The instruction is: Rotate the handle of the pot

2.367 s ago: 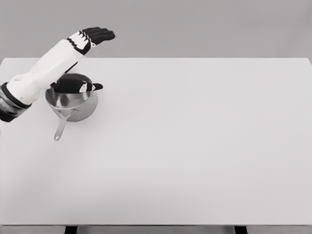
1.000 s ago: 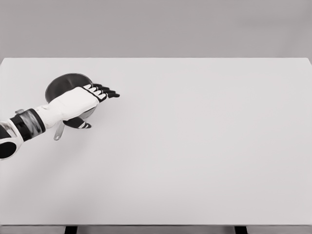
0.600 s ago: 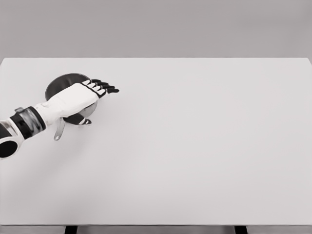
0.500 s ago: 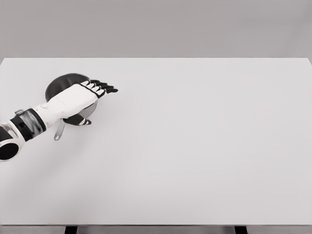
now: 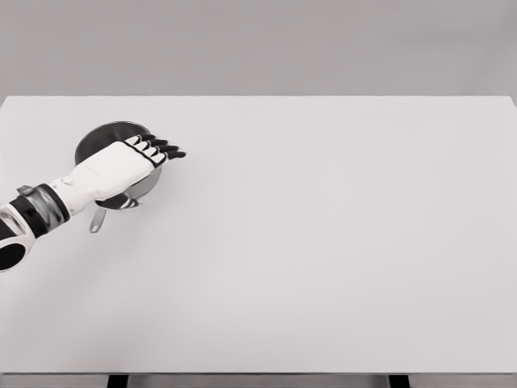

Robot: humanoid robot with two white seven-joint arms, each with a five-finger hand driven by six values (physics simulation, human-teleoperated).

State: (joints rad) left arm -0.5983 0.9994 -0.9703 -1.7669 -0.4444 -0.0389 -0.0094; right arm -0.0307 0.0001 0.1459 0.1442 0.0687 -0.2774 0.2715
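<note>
Left hand (image 5: 121, 167) flat, fingers extended, holding nothing, over the metal pot (image 5: 105, 137) on white table (image 5: 323, 242)

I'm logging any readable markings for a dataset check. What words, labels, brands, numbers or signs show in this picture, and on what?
None can be read. The pot, its handle, the left robot hand and the table all show plain surfaces with no text, label, number or sign.
</note>
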